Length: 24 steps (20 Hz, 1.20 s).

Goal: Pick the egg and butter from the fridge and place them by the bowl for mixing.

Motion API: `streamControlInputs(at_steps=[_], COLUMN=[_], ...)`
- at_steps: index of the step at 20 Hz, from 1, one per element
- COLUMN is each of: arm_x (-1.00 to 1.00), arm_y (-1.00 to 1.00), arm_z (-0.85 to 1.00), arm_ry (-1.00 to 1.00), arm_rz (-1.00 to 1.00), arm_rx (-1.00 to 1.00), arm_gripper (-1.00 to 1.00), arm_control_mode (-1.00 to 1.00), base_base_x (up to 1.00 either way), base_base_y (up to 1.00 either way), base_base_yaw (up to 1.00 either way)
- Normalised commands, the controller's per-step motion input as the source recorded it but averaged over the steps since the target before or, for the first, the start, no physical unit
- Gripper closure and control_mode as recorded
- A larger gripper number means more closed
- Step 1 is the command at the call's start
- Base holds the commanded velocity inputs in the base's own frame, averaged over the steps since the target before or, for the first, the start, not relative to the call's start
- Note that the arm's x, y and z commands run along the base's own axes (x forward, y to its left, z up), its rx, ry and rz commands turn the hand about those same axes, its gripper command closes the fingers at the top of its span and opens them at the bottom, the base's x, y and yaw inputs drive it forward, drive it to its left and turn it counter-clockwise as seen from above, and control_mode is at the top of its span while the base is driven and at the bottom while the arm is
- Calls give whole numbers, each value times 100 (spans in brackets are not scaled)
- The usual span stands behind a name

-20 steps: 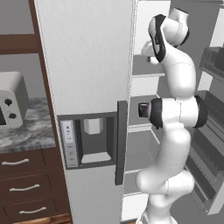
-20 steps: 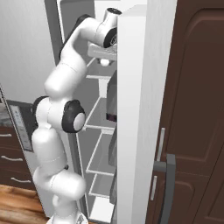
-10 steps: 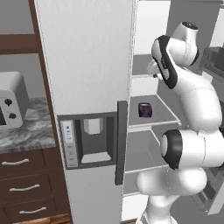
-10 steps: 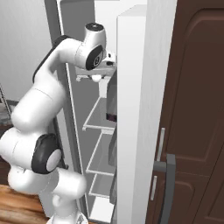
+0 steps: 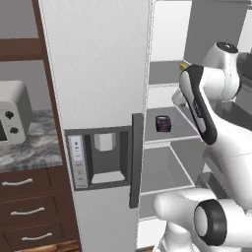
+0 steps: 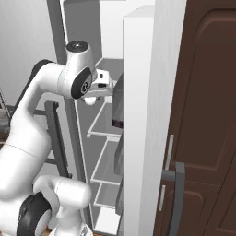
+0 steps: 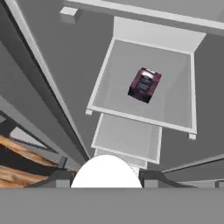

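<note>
Gripper [image 7: 106,186] lifted clear, smooth round egg [image 7: 106,172] clamped.

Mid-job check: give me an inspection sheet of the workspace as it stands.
Surface: pale fridge shelf, bare apart from one cube.
Job's things: fridge open; egg in the gripper; butter on an upper shelf, mostly hidden behind the arm.
Clutter: purple cube on the middle shelf.
Grippers: gripper shut on the egg, in front of the middle shelf.
Cables: nothing seen.
Surroundings: toaster on a marbled counter; brown drawers; brown cabinet door.
</note>
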Motion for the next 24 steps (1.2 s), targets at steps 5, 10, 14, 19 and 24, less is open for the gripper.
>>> streamControlInputs(at_steps=[5,10,14,19,24], arm_x=[-100,-100,-94,-65,-28], arm_y=[12,10,5,10,3], arm_z=[-1,0,-5,-10,-14], arm_ry=[18,19,12,3,0], arm_rz=[-10,-17,-13,-6,0], arm_rx=[0,2,1,0,0], arm_gripper=[100,100,100,100,100], arm_control_mode=[-100,-100,-100,-100,-100], base_base_x=[0,0,0,0,0], base_base_y=[0,0,0,0,0], base_base_yaw=[0,0,0,0,0])
